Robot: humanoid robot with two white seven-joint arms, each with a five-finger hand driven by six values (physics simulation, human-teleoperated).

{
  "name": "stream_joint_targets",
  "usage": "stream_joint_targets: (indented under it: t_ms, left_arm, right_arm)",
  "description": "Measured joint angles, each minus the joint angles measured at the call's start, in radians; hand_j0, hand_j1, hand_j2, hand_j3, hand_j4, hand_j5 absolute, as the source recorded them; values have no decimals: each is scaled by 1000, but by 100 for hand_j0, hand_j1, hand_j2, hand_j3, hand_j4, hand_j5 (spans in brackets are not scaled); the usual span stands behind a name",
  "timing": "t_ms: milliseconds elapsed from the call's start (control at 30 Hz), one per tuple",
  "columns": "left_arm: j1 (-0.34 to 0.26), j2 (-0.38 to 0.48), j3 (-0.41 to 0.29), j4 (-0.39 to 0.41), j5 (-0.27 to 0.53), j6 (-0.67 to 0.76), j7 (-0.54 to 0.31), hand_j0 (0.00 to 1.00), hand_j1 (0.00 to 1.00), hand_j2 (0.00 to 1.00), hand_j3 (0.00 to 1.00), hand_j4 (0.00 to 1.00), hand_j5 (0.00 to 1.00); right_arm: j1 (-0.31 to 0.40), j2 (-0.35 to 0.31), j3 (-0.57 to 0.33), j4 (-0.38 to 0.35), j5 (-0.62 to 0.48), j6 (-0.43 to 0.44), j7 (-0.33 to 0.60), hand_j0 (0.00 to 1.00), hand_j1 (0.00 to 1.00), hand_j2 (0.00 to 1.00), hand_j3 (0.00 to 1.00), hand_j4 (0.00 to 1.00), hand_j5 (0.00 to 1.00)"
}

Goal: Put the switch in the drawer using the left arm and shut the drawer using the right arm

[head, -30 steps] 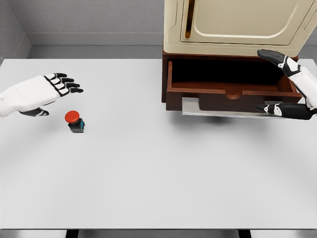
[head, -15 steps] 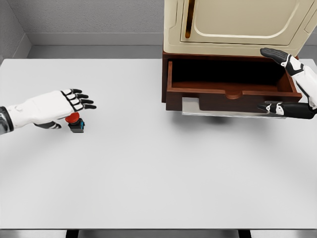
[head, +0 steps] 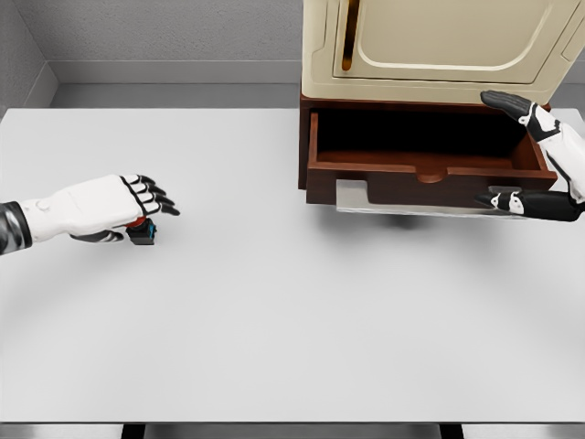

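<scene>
My left hand (head: pixel 110 206) lies flat over the red-capped switch (head: pixel 140 230), fingers narrowing, grip unclear. My right hand (head: pixel 539 160) spreads wide beside the glossy brown drawer (head: pixel 420 169).

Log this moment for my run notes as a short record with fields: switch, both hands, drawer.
switch: red-capped switch on the white table, mostly covered by the left hand
left hand: left hand over the switch, fingers curling down; grasp not confirmable
right hand: right hand open at the drawer's right end, holding nothing
drawer: brown drawer pulled open, interior dark, no switch seen inside
cabinet: cream cabinet above the drawer
</scene>
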Motion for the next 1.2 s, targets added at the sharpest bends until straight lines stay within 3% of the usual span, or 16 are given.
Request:
stream_joint_targets:
  t_ms: [567, 667, 967, 1200]
  left_arm:
    - [2, 14, 1, -3, 1, 0, -7, 76, 76, 76, 76, 76, 76]
    - [0, 14, 1, -3, 1, 0, -8, 67, 67, 67, 67, 67, 67]
    - [0, 14, 1, -2, 2, 0, -20, 60, 60, 60, 60, 60, 60]
    - [-2, 14, 1, 0, 4, 0, -30, 46, 46, 46, 46, 46, 46]
  right_arm:
    - [5, 0, 0, 0, 0, 0, -1, 100, 100, 100, 100, 100, 100]
    - [6, 0, 0, 0, 0, 0, -1, 100, 100, 100, 100, 100, 100]
    - [6, 0, 0, 0, 0, 0, -1, 100, 100, 100, 100, 100, 100]
    - [6, 0, 0, 0, 0, 0, -1, 100, 100, 100, 100, 100, 100]
